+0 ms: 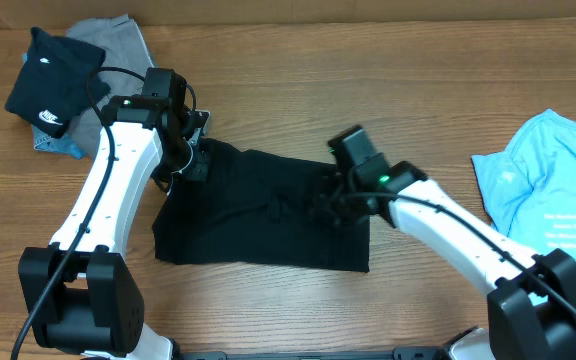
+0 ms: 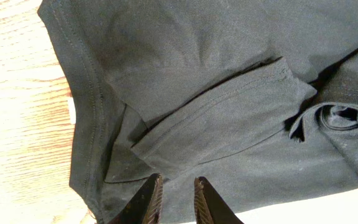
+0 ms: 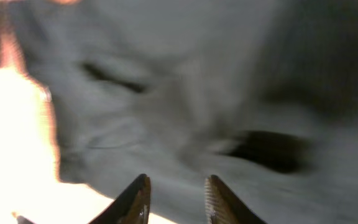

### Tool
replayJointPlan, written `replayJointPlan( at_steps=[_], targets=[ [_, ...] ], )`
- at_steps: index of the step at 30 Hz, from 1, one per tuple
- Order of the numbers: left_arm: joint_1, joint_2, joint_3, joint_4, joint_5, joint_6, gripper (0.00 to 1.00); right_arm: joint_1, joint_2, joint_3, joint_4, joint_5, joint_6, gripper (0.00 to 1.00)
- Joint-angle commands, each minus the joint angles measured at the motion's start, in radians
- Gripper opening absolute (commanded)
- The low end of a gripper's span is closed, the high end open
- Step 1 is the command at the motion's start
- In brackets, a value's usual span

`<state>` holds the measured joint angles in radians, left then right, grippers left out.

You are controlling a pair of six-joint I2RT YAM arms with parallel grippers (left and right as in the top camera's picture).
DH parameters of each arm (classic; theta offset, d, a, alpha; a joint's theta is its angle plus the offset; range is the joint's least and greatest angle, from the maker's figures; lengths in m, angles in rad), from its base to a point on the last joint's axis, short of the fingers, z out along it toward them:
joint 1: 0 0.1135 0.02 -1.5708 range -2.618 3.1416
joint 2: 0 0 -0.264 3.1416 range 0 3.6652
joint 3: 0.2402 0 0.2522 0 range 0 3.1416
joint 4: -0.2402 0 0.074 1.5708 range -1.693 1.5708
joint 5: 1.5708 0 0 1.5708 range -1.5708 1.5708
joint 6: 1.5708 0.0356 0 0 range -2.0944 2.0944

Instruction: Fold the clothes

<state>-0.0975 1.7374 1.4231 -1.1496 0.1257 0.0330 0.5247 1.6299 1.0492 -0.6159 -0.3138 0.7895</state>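
T-shirt [image 1: 258, 215] on the table [image 1: 368, 80], under both grippers.
Its length was laid side to side; the left gripper [image 2: 178, 180] was held slightly parted at its left end, the right gripper [image 3: 177, 178] wider at its right, both empty.

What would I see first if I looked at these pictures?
The big black T-shirt lies rumpled in the middle of the table. The left claw hangs by its sleeve and the right claw over its other end, both a little open. A light blue shirt lies at the far right.
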Motion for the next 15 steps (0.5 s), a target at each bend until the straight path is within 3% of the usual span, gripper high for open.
replayJointPlan(
  at_steps=[1, 6, 15],
  targets=[
    [0.003, 0.000, 0.021, -0.002, -0.003, 0.016, 0.22, -0.080, -0.009, 0.033, -0.072, 0.008, -0.089, 0.41],
    [0.003, 0.000, 0.021, 0.006, -0.003, 0.016, 0.25, -0.165, 0.004, 0.021, -0.208, 0.015, -0.193, 0.54],
    [0.003, 0.000, 0.021, 0.022, -0.003, 0.016, 0.27, -0.094, 0.015, -0.126, -0.054, -0.135, -0.220, 0.50]
  ],
)
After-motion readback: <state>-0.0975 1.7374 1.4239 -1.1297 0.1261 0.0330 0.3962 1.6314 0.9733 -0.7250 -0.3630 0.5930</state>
